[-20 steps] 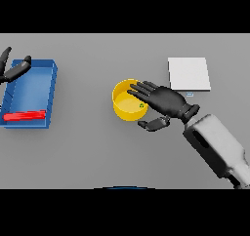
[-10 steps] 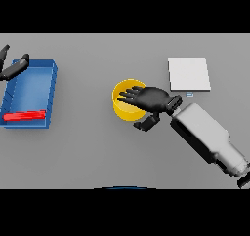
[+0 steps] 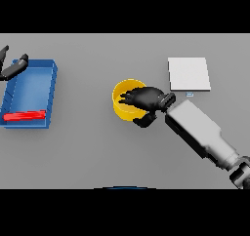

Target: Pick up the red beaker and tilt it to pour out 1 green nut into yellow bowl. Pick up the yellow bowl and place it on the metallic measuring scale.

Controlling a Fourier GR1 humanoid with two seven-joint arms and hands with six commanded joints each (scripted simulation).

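The yellow bowl (image 3: 122, 101) stands at the table's middle. My right hand (image 3: 145, 99) lies over its right half, with the fingers curled down inside the rim and the thumb (image 3: 141, 121) against the outer wall at the near side. The hand hides the right part of the bowl's inside, and no green nut shows. The red beaker (image 3: 24, 116) lies on its side in the near end of a blue tray (image 3: 49, 91) at the left. The metallic scale (image 3: 189, 74), a pale square plate, sits behind and to the right of the bowl. My left hand (image 3: 10, 68) hangs open at the tray's far left corner.
The blue tray has raised walls and takes up the left side of the table. My right forearm (image 3: 202, 135) slants from the lower right toward the bowl, passing just in front of the scale.
My right hand has slid left over the bowl and its fingers have curled from straight down into the rim. The bowl, the beaker and my left hand have kept their places.
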